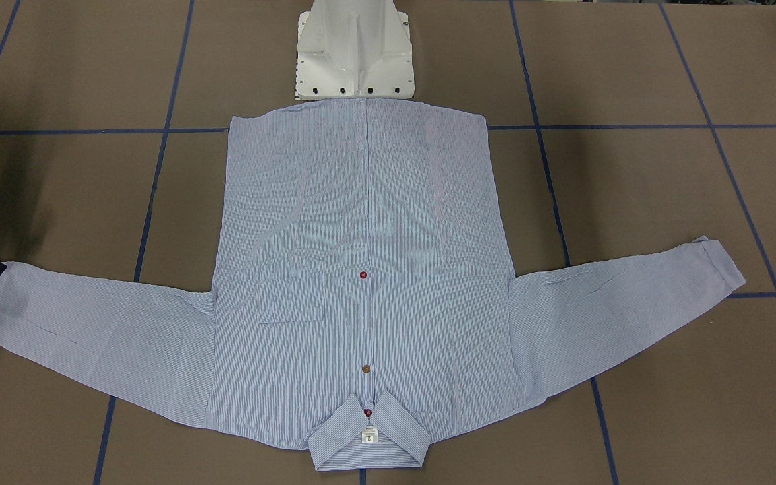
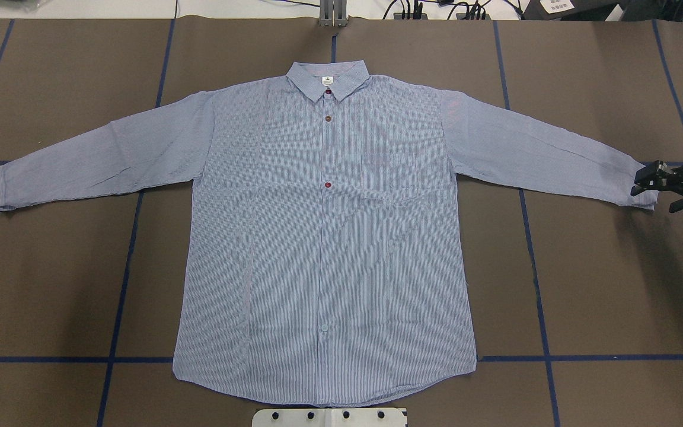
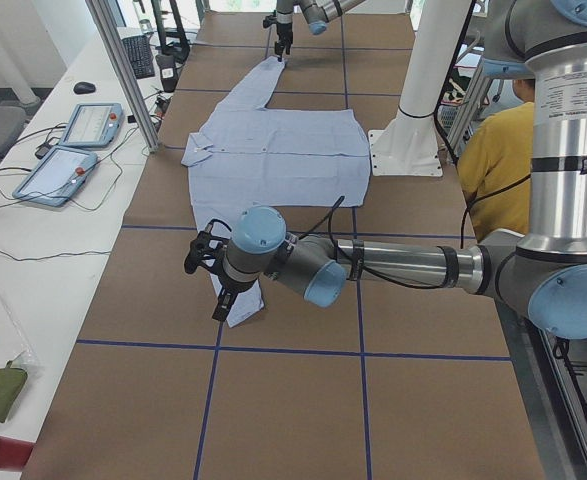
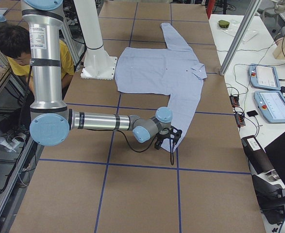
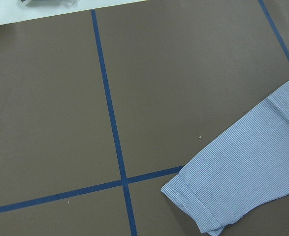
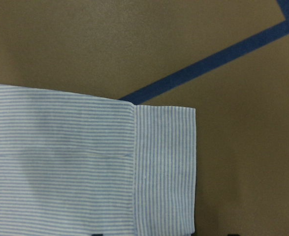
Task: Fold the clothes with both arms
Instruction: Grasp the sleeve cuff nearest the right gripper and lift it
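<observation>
Shows one shirt (image 2: pixel 324 237) laid flat, front up, on the brown paper-like surface (image 2: pixel 51 284), marked into squares by blue tape lines (image 2: pixel 121 284). Woven cloth, light blue with fine white stripes. Long sleeves spread out to both sides; body roughly rectangular, hem gently curved. Collar (image 2: pixel 328 80) folded down at the far end from the white pedestal (image 1: pixel 354 47); hem just beside that pedestal. Small white label (image 1: pixel 369 436) inside the neck. Dark red and brown buttons (image 2: pixel 328 185) down the closed front. Patch pocket (image 1: pixel 290 289) on the chest. Few creases, mostly on the sleeves.

Right arm (image 4: pixel 98 121): upper part upright, forearm level and low over the surface, wrist turned down at the right cuff (image 6: pixel 164 167). Right pincer (image 2: pixel 654 193): spread, tips at the outer end of the cuff. Cuff flat on the surface, with a stitched band across its end.

Left arm (image 3: pixel 403 265): forearm level, reaching out across the surface, wrist bent. Left pincer (image 3: pixel 224 306): points downward high above the surface, well away from the left cuff. Seen only from the side; spread or pressed together, cannot tell.
</observation>
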